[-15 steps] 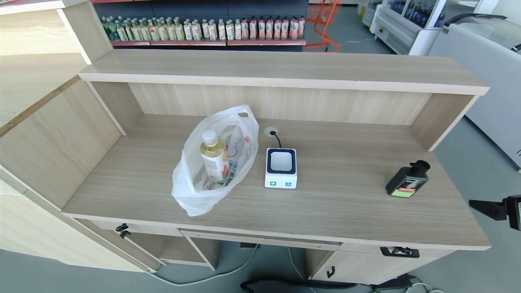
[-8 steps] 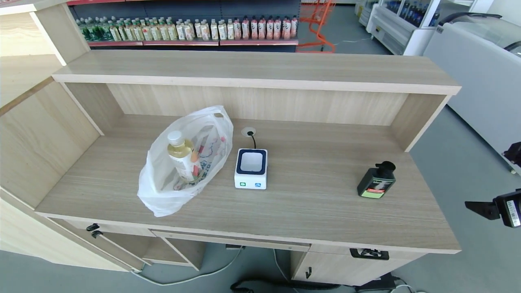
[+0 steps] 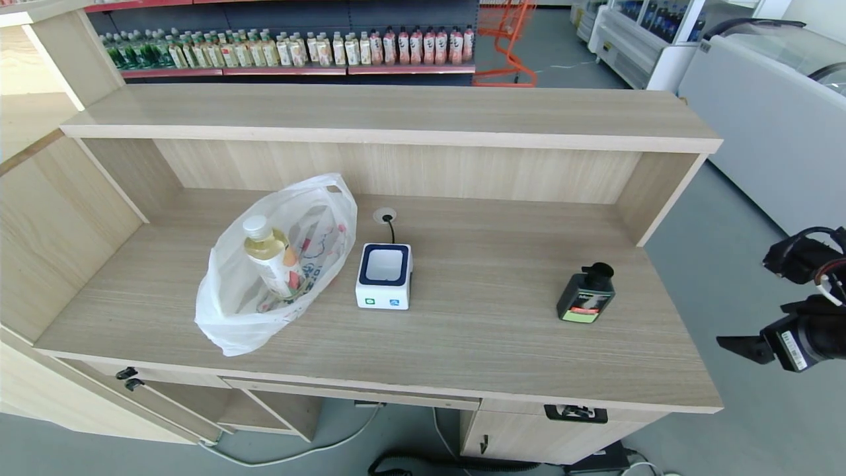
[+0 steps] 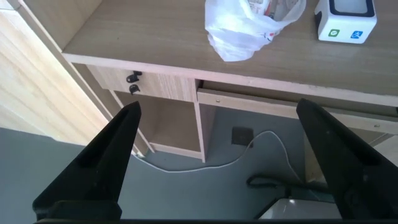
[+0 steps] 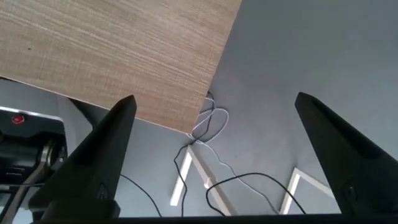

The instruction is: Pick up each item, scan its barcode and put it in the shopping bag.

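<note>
Shopping bag (image 3: 228, 317) lies open on the left part of the surface (image 3: 496, 344), with a pale tea bottle (image 3: 271, 261) standing inside it, so that item looks already packed. Over the last second the whole head view has slid: bag, scanner and the rest all sit further left in the picture, while the spacing between them is the same. That is the camera turning or travelling, not the goods moving. Nothing on the surface has been touched.

Just beside the bag is the white scanner (image 3: 383, 276), its window facing up and its cable running to the hole behind it. Well apart from it, toward the right end of the surface, stands the dark pump-top bottle (image 3: 585, 297), upright, unscanned and now nearer the middle of the view than before.

The right hand (image 3: 750, 346) hangs off the right end of the surface, beyond its front corner, and more of its wrist and cabling shows than a second ago. It has not closed on the dark bottle. Its wrist view shows the fingers spread wide with nothing between them. The left hand (image 4: 219, 107) sits raised in front of the surface, also spread wide and empty.

My reading is that the robot is squaring itself up to the dark bottle, the one item left to fetch, with reach and grasp not yet begun.
</note>
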### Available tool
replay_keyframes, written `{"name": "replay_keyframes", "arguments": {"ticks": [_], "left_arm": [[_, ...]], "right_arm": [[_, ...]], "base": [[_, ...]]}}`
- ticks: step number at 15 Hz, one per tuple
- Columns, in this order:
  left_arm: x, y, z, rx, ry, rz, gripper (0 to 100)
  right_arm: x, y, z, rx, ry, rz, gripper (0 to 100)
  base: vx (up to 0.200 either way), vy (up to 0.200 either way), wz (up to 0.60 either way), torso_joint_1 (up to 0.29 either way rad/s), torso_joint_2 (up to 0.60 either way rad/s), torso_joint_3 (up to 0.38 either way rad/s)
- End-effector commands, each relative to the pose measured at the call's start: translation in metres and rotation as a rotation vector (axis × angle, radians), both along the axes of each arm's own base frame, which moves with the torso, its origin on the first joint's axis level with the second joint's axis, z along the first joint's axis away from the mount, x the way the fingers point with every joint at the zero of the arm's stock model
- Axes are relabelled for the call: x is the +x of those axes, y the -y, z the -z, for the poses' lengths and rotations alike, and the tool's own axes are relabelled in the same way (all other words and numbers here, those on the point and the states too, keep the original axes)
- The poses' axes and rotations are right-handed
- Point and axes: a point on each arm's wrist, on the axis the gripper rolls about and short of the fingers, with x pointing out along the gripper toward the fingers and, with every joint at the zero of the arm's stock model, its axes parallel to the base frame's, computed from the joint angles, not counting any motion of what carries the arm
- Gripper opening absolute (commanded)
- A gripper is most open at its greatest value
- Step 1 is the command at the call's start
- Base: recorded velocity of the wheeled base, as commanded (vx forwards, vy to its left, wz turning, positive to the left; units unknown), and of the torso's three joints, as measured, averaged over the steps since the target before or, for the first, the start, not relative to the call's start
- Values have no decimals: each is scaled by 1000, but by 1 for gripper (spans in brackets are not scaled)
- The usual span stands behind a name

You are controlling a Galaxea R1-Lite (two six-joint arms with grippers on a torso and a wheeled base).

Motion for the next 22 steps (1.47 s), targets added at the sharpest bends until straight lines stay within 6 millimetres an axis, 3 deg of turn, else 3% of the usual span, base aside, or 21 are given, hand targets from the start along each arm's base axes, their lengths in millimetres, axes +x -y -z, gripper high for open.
{"name": "replay_keyframes", "arguments": {"ticks": [1, 4, 8, 12, 22], "left_arm": [[0, 0, 0, 0, 0, 1, 100], [0, 0, 0, 0, 0, 1, 100], [0, 0, 0, 0, 2, 1, 100], [0, 0, 0, 0, 2, 1, 100], [0, 0, 0, 0, 0, 1, 100]], "right_arm": [[13, -12, 12, 3, -49, -76, 100], [29, -29, 23, 6, -67, -180, 100], [68, -56, 43, -8, 11, -287, 100], [83, -81, 51, -3, 25, -366, 100], [130, -112, 61, -11, 67, -441, 100]], "base": [[0, 0, 0, 0, 0, 0], [0, 0, 0, 0, 0, 0], [0, 0, 0, 0, 0, 0], [0, 0, 0, 0, 0, 0], [0, 0, 0, 0, 0, 0]]}}
